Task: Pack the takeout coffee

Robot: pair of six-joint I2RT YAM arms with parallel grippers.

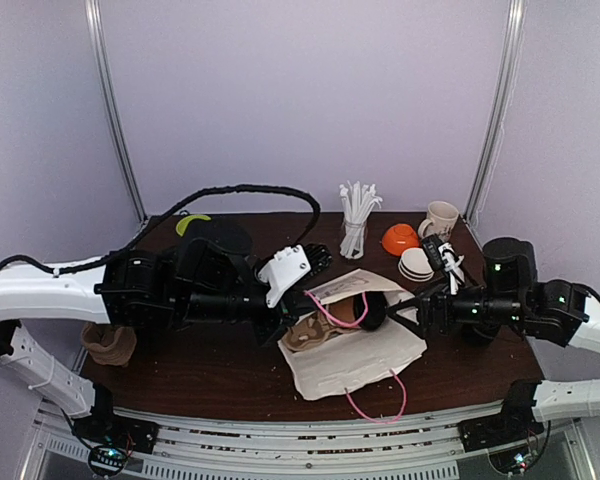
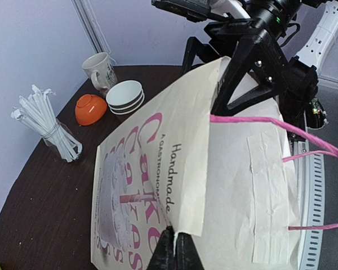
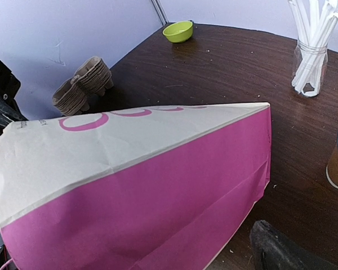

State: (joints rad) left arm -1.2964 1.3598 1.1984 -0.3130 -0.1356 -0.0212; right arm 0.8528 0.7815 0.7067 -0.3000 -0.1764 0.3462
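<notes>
Left edge of the tabletop (image 1: 210,370): a stack of pulp cup carriers (image 1: 108,343). Left jaws: closed, pinching one edge of the paper bag (image 1: 355,350), which lies at the centre of the tabletop. Right jaws: spread wide at the bag's handle end. Back right corner: a stack of paper cups (image 1: 415,264) stands just beside the orange bowl (image 1: 400,238), near the mug (image 1: 440,216).
</notes>
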